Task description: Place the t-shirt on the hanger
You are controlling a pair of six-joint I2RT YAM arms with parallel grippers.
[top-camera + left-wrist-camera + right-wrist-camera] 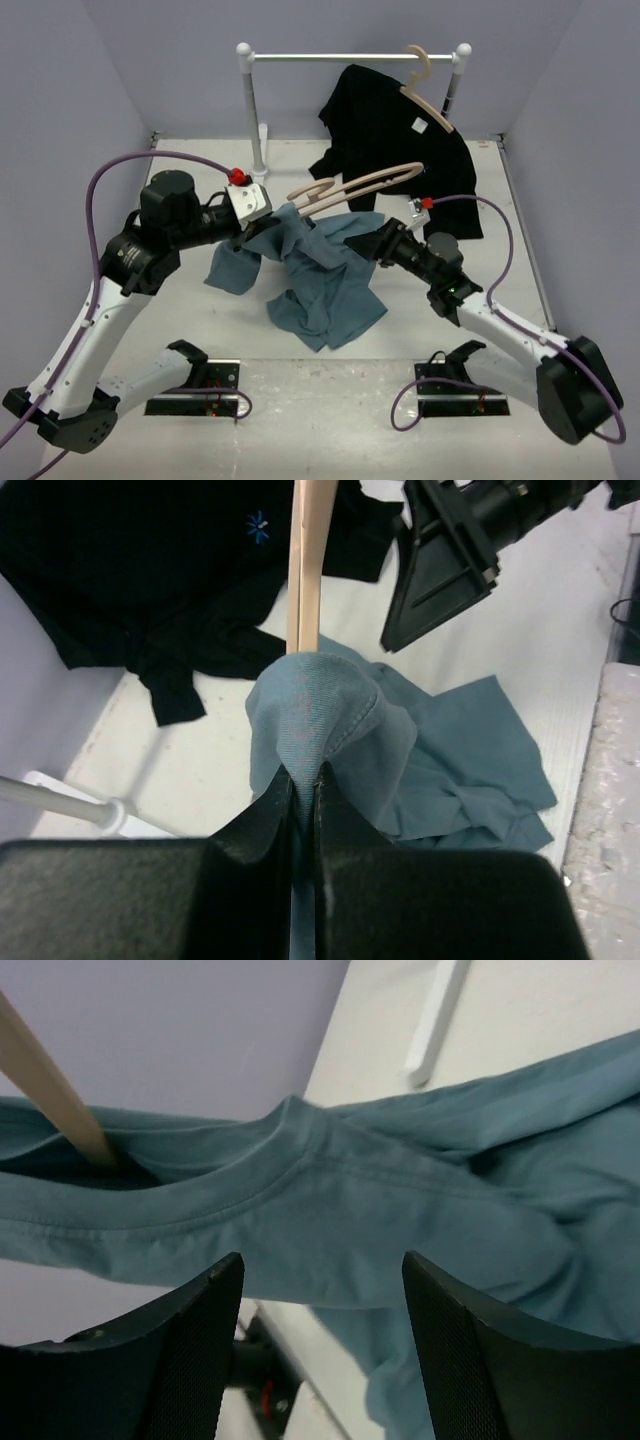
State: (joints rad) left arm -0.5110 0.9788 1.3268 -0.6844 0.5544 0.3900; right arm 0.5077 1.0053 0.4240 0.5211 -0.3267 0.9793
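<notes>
The slate-blue t-shirt (325, 290) hangs bunched from the raised hanger down onto the table. The tan wooden hanger (365, 183) is held in the air, slanting up to the right. My left gripper (258, 225) is shut on shirt fabric (320, 720) that is draped over the near end of the hanger (308, 570). My right gripper (372, 243) is open and empty. It sits just in front of the shirt's collar (300, 1175), not touching it. In the right wrist view the hanger (50, 1085) goes into the neck opening.
A white rail (350, 57) on posts stands at the back. A black shirt (390, 140) on a twin hanger (425, 95) hangs from it and spills onto the table. Purple cables loop beside both arms. Walls close in at left, right and back.
</notes>
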